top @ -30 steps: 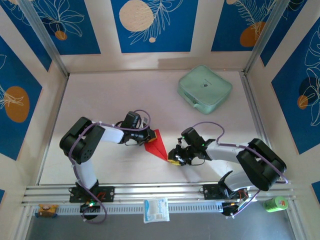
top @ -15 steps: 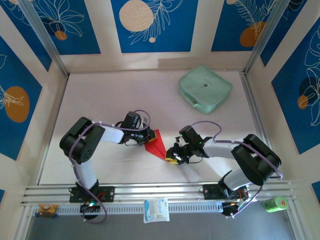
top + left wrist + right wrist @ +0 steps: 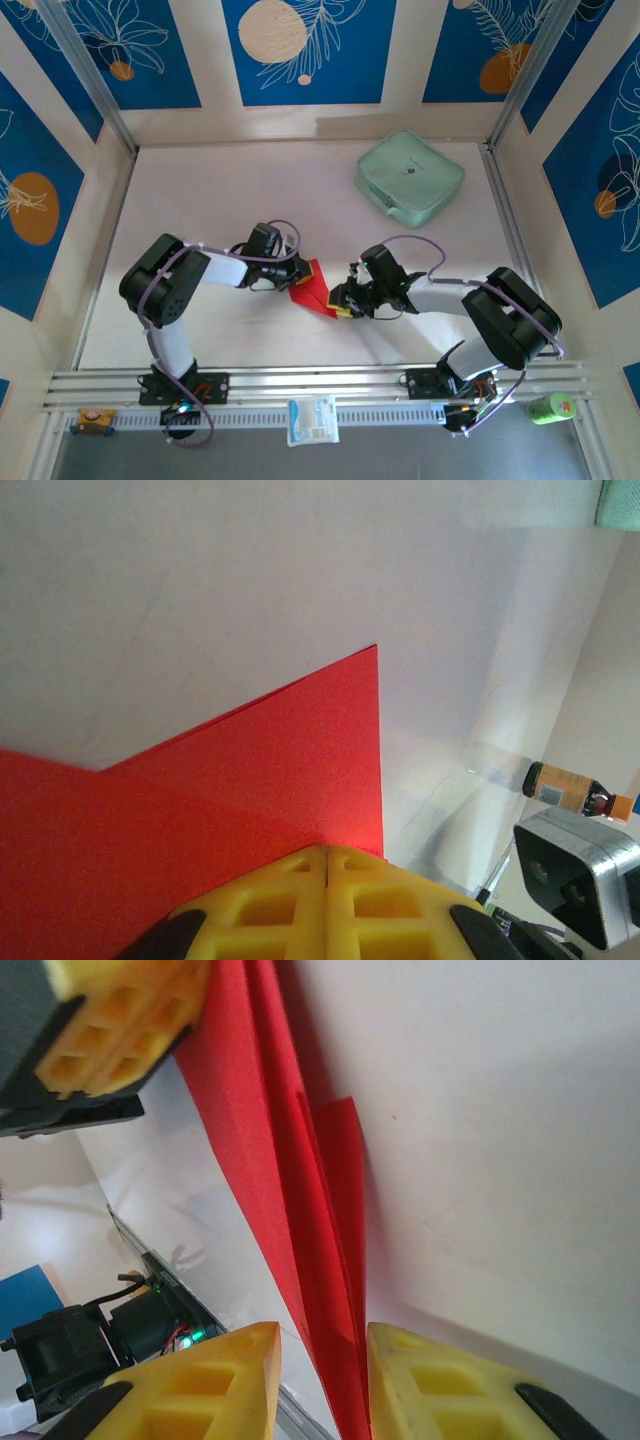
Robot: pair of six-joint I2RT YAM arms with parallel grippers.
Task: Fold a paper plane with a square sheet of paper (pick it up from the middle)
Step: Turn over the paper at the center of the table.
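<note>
The left gripper (image 3: 327,852) has its yellow fingers pressed together, tips against the paper plane (image 3: 250,770); the right gripper (image 3: 320,1350) stands partly spread, the plane's folded red point in the gap, nearer the right-hand finger. In the top view the plane lies just below frame centre on the table (image 3: 200,200), well apart from the mint-green case (image 3: 410,178) at upper right

Bright, even, soft light from above. The overhead view is sharp, with faint shadows on the pale tabletop (image 3: 200,200). Wrist close-ups blur the yellow plastic fingertips (image 3: 190,1380); the folded bright red paper (image 3: 200,810) looks saturated.
</note>
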